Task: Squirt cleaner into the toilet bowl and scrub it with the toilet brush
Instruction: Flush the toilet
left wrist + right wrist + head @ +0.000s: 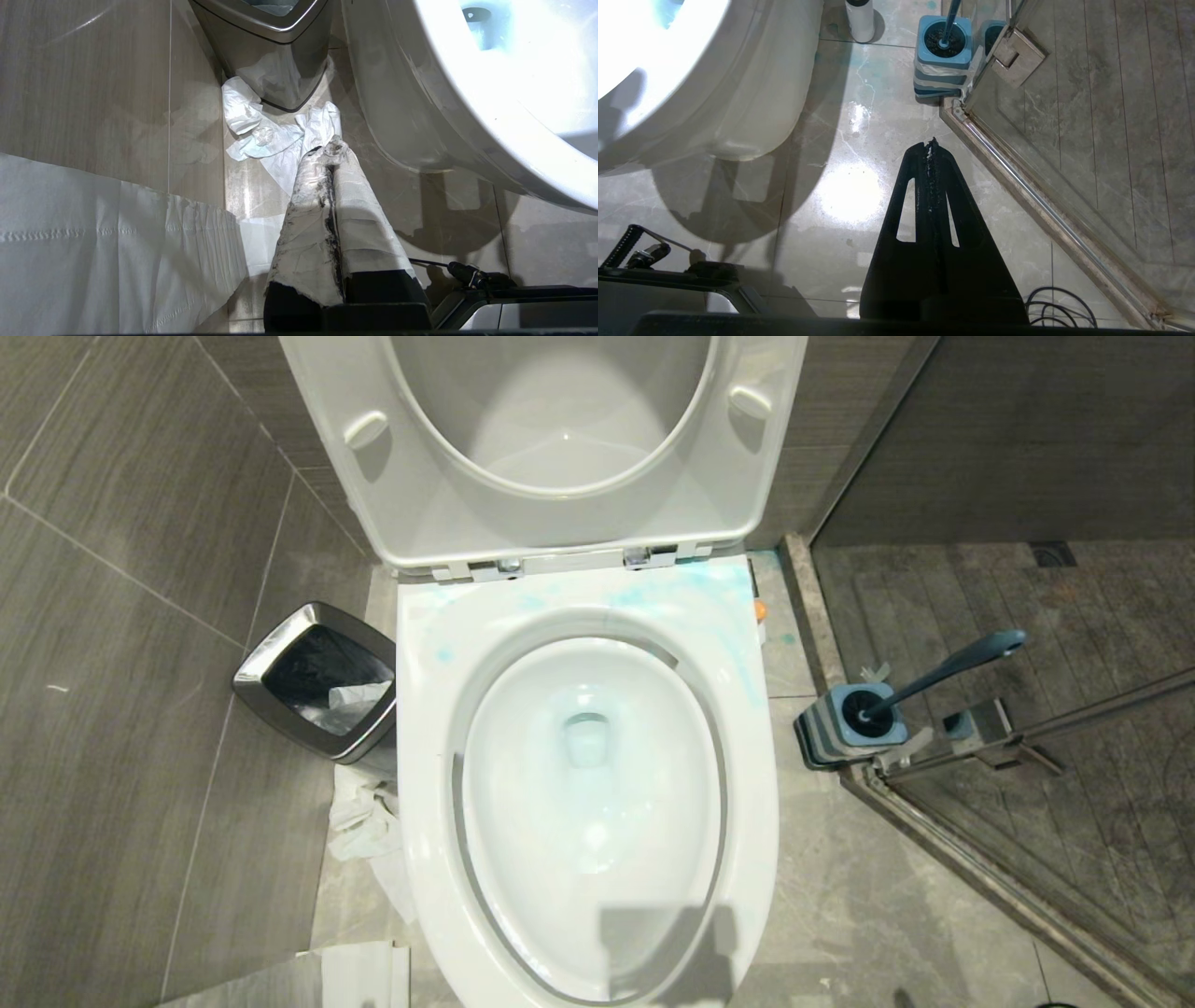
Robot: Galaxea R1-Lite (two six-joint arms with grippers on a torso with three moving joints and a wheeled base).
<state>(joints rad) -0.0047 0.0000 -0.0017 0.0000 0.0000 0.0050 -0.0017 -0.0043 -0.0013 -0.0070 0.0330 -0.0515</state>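
The bowl stands open under the head camera, seat and lid raised, pale blue smears across the back of its rim and a faint blue tint in the water at the drain. The brush sits head-down in its blue-topped holder on the floor to the robot's right of the bowl, hard against the glass shower door's corner, its handle leaning away toward the shower. The cleaner shows in the right wrist view, as the lower part of a white bottle standing on the floor between the bowl's base and the holder; its label cannot be read there. The right gripper hangs low over bare tile, well short of both bottle and holder, its black fingers pressed together and empty. The left gripper, its fingers wrapped in white tape, is likewise clenched on nothing, pointing at crumpled paper in front of the bin on the bowl's other side. The blue already in the bowl suggests cleaner has gone in, though that cannot be settled here. Whichever tool comes next, the right fingers must part before they arrive; the brush wants a grip high on the handle and a straight lift, so the light holder stays put and the glass is not struck.
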